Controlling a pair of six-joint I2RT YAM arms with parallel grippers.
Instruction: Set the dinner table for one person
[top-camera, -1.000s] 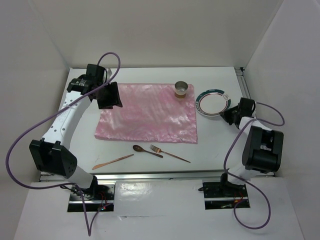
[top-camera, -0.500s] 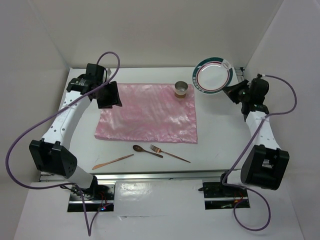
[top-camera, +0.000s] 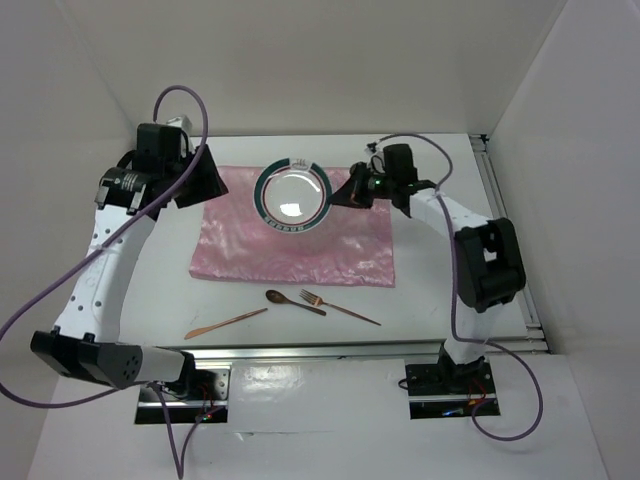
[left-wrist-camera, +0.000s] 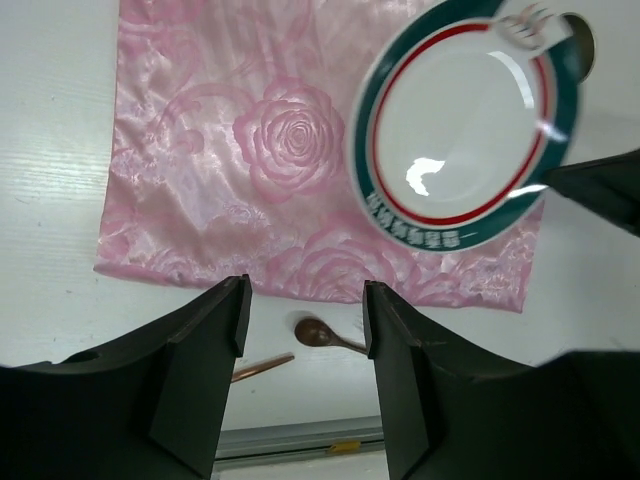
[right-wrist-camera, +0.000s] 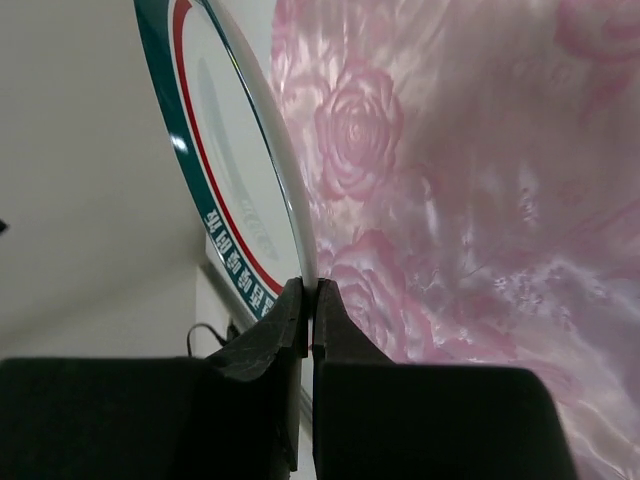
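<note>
Right jaws clamp plate (top-camera: 292, 197) rim; left jaws spread.

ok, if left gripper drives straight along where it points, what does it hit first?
Left gripper is open, aimed down; likely the table first, between the mat edge and spoon. Depth unclear.

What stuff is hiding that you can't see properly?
- Cup: top view, hidden behind the right gripper; left wrist shows only a sliver.
- Fork: left wrist view, blocked by fingers of the left gripper.
- Plate's rim lettering: too small to read.
</note>
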